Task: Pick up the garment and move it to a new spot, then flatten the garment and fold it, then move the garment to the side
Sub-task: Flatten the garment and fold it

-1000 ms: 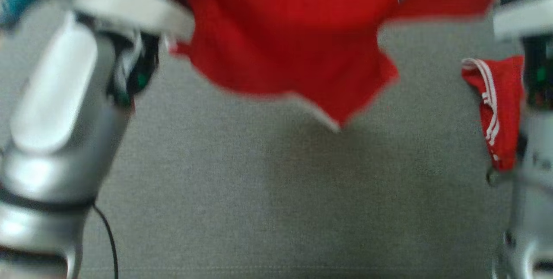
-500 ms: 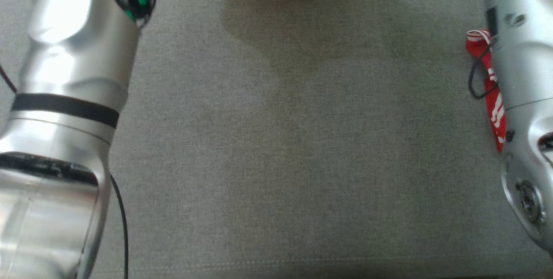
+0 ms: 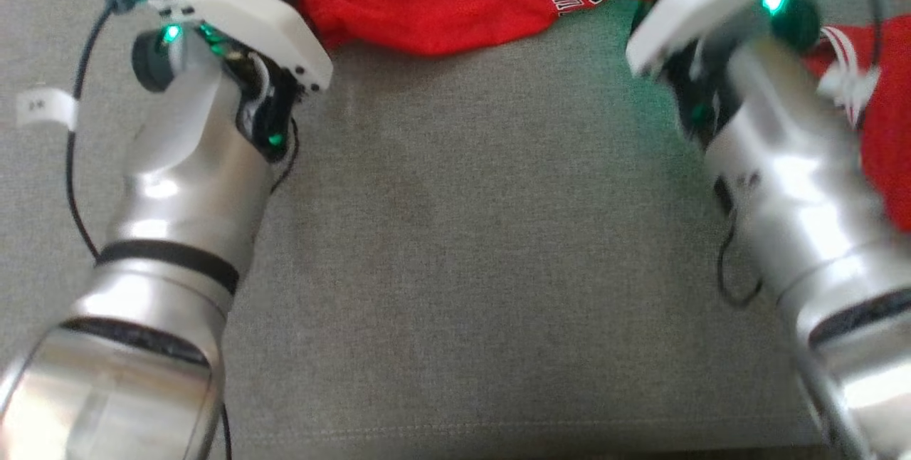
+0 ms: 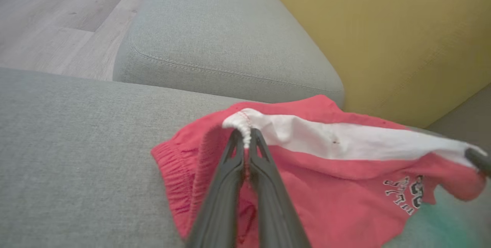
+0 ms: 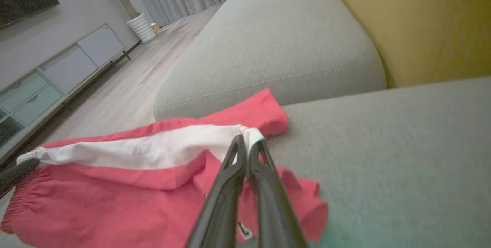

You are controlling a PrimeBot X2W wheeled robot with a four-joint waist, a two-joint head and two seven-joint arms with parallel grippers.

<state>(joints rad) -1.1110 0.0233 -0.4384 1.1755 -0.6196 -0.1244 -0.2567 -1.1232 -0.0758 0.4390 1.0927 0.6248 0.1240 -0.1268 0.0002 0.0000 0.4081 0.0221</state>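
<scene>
The garment (image 3: 455,4) is a pair of red shorts with a white-lined waistband and a "BULLS 23" print. It lies bunched on the grey sofa cushion (image 3: 455,268) at the top of the head view. My left gripper (image 4: 245,136) is shut on one end of the waistband. At the other end of it my right gripper (image 5: 247,140) is shut as well. The white band (image 4: 345,144) is stretched between the two grips, just above the rest of the cloth. Both silver forearms reach up either side of the head view.
More red cloth with white stripes (image 3: 882,132) shows behind my right forearm. A yellow backrest (image 4: 402,29) rises behind the seat. A second grey cushion (image 5: 287,40) adjoins this one. Wood floor (image 4: 46,10) and a low cabinet (image 5: 57,67) lie beyond the sofa.
The head view has swung between frames. One second ago the garment hung in the air above the cushion. Now it rests on the cushion, with both grippers low and still holding the waistband.
</scene>
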